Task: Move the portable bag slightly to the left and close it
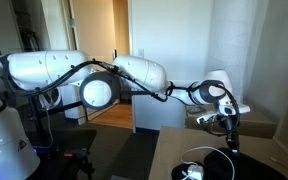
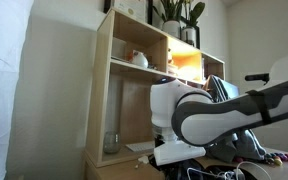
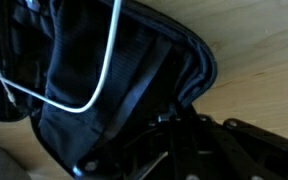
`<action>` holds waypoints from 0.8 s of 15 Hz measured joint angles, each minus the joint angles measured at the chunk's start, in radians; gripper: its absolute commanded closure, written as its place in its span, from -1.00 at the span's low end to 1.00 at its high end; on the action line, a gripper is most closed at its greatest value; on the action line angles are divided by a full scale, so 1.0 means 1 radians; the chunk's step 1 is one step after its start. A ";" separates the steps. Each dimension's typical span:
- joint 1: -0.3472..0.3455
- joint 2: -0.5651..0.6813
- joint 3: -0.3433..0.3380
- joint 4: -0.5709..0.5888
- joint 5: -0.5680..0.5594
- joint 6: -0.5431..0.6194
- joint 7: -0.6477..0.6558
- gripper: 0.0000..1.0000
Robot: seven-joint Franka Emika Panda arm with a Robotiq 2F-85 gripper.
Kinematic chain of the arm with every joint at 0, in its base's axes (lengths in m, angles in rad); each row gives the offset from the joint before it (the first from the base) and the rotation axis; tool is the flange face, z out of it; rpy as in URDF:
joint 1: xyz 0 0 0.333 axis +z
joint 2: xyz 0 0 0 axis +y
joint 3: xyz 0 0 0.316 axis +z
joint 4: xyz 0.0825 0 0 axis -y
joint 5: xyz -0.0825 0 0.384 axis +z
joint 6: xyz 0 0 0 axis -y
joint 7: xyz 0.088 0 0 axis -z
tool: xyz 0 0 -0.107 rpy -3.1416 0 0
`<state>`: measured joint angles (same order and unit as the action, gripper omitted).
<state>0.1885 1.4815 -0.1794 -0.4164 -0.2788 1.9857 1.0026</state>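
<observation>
My end effector (image 3: 176, 135) is pinched nearly together right at the zip edge of the portable bag (image 3: 114, 85) (I can't tell whether fabric is caught). The bag lies on the tabletop (image 3: 259, 50), gaping, white cord (image 3: 102, 70) across its mouth; closing, I judge, remains

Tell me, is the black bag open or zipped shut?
Open. In the wrist view the bag gapes at its edge, showing its dark inside, with a white cord across it.
</observation>
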 measured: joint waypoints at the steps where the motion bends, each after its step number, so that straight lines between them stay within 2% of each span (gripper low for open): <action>1: 0.004 0.000 0.000 0.000 0.000 0.002 0.000 0.97; 12: 0.042 -0.001 0.000 0.025 -0.015 0.079 0.000 0.97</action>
<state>0.2308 1.4801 -0.1796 -0.3918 -0.2933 2.0647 1.0026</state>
